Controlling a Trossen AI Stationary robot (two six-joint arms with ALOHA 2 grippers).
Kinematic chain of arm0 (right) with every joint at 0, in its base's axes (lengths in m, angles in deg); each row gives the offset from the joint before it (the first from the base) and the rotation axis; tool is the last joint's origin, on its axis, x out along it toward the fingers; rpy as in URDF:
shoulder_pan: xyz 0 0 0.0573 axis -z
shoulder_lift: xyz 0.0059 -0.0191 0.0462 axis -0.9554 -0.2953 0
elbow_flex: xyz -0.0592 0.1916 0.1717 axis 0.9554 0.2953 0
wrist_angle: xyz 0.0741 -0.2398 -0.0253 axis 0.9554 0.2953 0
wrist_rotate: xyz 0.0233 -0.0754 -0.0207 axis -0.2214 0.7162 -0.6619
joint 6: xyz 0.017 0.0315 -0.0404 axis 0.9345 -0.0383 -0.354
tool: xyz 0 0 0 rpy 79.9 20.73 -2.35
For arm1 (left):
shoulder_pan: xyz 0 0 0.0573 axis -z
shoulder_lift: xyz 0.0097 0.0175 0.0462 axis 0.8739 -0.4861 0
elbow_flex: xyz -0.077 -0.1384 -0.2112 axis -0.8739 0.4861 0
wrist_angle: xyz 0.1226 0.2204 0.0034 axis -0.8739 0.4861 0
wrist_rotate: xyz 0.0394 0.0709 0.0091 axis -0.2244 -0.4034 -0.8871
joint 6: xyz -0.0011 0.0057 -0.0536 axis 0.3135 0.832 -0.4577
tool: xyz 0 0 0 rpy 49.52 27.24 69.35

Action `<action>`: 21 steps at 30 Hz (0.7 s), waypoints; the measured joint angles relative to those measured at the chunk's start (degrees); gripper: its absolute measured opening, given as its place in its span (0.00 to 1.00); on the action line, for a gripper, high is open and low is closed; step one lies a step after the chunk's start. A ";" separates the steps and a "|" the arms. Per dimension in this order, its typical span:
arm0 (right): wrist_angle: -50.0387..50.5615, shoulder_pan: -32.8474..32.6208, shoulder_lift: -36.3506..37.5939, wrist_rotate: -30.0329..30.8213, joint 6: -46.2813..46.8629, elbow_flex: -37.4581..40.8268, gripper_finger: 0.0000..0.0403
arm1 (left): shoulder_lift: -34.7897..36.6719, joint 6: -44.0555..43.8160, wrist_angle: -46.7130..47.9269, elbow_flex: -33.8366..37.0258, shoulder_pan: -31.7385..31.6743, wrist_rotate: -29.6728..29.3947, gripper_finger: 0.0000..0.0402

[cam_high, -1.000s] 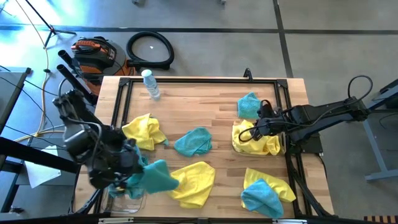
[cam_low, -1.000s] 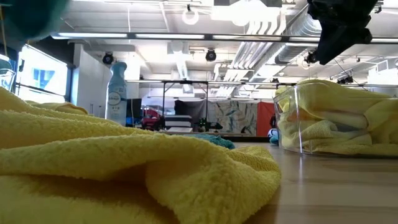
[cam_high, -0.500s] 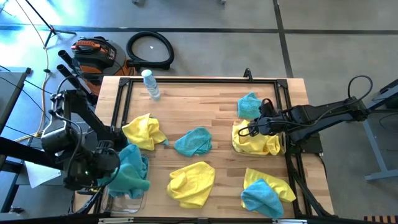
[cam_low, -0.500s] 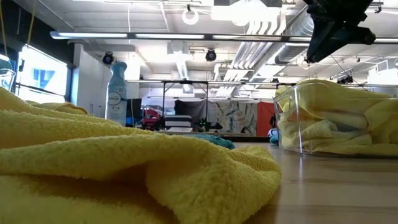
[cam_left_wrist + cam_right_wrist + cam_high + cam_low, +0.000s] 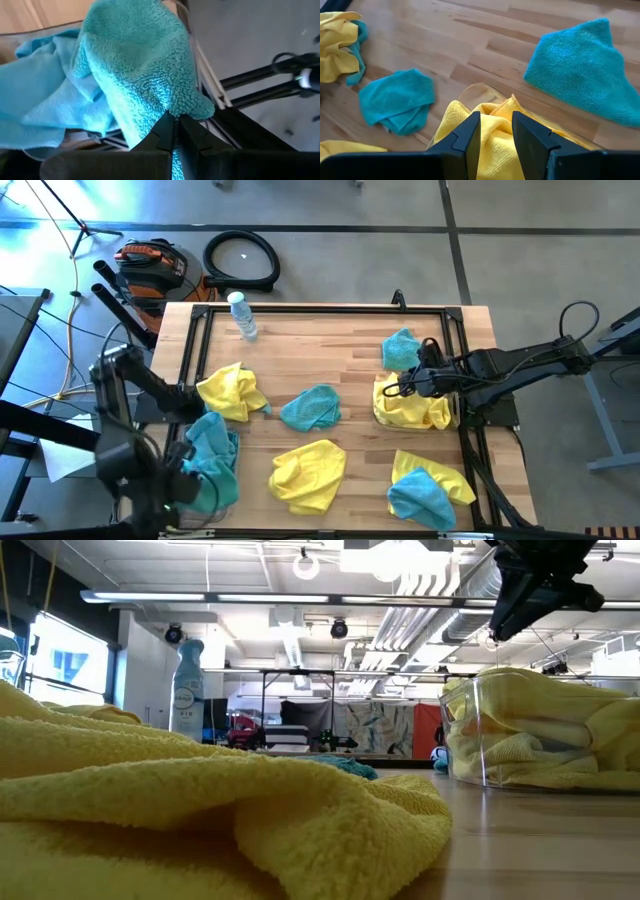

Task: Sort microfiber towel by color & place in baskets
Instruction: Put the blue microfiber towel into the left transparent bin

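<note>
We found the left pincer (image 5: 174,131) at the table's (image 5: 330,345) front-left corner, closed tight on a teal towel (image 5: 140,70) that draped over more teal cloth heaped in the left basket (image 5: 205,502) (the tub itself was mostly hidden under it). The right pincer (image 5: 495,131) hung just above the right basket (image 5: 520,740) near the table's right edge, its fingers a little apart and holding nothing; that tub was full of yellow towels (image 5: 412,408). Loose on the table we saw a yellow towel (image 5: 232,391) by the left edge, a teal one (image 5: 311,407) in the middle, another yellow one (image 5: 308,474) toward the front edge, a teal one (image 5: 401,348) behind the right basket, and a yellow-and-teal pair (image 5: 428,485) at the front-right corner.
</note>
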 joint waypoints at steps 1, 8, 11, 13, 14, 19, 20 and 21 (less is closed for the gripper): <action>0.02 0.00 0.00 0.36 -0.07 0.00 0.27 | -1.19 1.20 -0.11 0.00 -0.77 0.54 0.00; 0.02 0.00 0.00 0.64 -2.99 0.00 0.27 | -8.84 10.38 -6.74 0.04 -5.36 0.01 0.00; 0.01 0.00 0.00 0.63 -4.42 0.00 0.27 | -10.82 7.58 -7.66 0.06 -5.60 -1.55 0.00; -0.05 0.00 0.00 0.64 -5.46 0.00 0.27 | -11.24 4.42 -9.49 1.32 -4.94 -2.83 0.00; -0.05 0.00 0.00 0.63 -5.99 0.00 0.27 | -11.22 2.88 -11.16 2.63 -4.46 -3.62 0.00; -0.07 0.00 0.00 0.55 -7.66 0.00 0.27 | -11.24 -4.92 -16.36 9.41 -2.17 -5.09 0.00; -0.09 0.00 0.00 0.55 -7.67 0.00 0.27 | -11.24 -7.15 -16.98 10.64 -1.76 -5.63 0.00; -0.08 0.00 0.00 0.53 -7.69 0.00 0.27 | -11.27 -9.40 -17.62 11.74 -1.25 -6.51 0.00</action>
